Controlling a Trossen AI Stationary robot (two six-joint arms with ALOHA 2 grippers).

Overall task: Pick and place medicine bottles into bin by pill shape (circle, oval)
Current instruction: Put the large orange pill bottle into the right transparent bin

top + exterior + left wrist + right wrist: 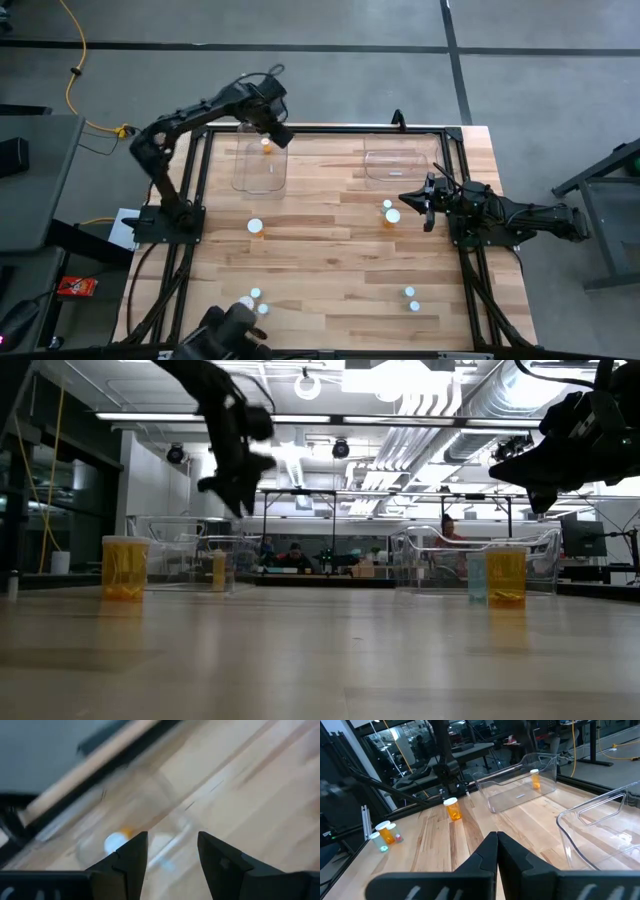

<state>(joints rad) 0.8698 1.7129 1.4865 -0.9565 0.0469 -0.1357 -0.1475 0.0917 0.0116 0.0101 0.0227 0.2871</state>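
Observation:
My left gripper (283,137) hangs open and empty above the left clear bin (245,170). One amber, white-capped medicine bottle (266,145) stands in that bin and shows under the fingers in the left wrist view (116,841). My right gripper (404,198) is shut and empty, raised just right of two bottles (391,213) standing on the table before the right clear bin (395,165). Its shut fingers (496,837) point across the table toward a lone amber bottle (452,809).
A lone bottle (256,227) stands mid-left on the wood. Three bottles (254,298) cluster near the front left, two (411,298) at the front right. Black frame rails (190,180) run along both table sides. People sit in the room beyond the table (295,555).

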